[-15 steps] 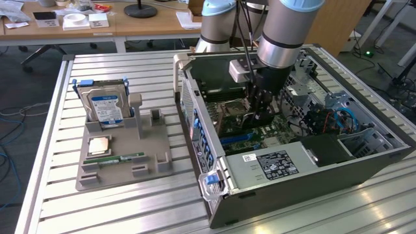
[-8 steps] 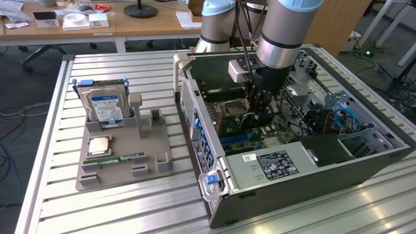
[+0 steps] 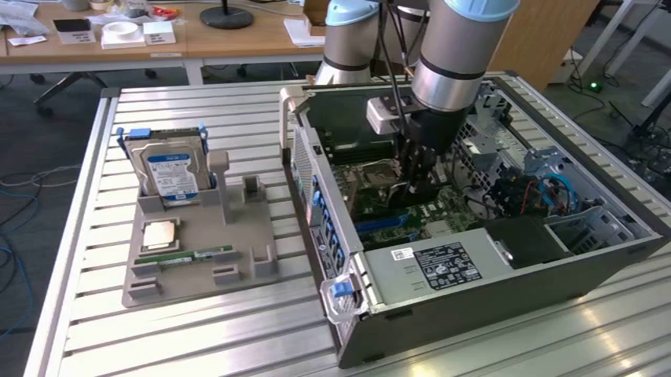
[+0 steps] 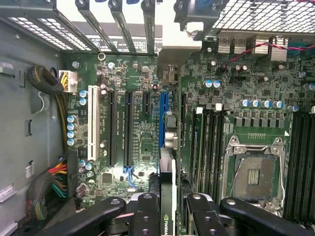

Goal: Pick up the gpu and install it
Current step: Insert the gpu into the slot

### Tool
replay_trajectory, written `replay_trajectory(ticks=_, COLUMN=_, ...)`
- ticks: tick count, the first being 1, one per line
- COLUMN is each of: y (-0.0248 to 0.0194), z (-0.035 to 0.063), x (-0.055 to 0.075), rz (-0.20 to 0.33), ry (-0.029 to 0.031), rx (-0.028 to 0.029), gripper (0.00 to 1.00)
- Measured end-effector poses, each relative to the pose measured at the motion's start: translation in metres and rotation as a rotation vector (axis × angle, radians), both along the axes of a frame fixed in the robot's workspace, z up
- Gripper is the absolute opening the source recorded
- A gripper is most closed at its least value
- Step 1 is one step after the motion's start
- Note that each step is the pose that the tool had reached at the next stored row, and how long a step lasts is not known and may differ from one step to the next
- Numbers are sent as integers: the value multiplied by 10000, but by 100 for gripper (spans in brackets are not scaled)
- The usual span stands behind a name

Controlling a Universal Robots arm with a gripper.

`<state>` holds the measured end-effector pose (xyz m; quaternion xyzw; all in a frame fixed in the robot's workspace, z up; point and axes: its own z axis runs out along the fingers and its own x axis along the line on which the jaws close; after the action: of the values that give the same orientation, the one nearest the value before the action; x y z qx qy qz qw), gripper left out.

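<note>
We note the pincer (image 4: pixel 172 212) clamped on the gpu (image 4: pixel 167 184), card edge-down above the blue slot (image 4: pixel 163 118), presumably aligned for seating.

Hard drive (image 3: pixel 171 174) standing upright at grey holder's (image 3: pixel 251 263) far end, near counter's (image 3: pixel 188 338) edge on exterior view's left. Processor chip (image 3: pixel 159 234), memory stick (image 3: pixel 187 254) lying flat on holder. Open computer case (image 3: pixel 472 314) sitting alongside, motherboard (image 4: pixel 138 147) lying exposed inside.
</note>
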<state>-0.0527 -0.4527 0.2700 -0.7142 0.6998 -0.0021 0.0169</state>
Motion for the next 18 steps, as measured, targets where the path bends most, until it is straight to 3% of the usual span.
replay_trajectory(ticks=18, y=-1, z=-114, x=-71, rz=-5, ry=-1, rx=-11, gripper=26)
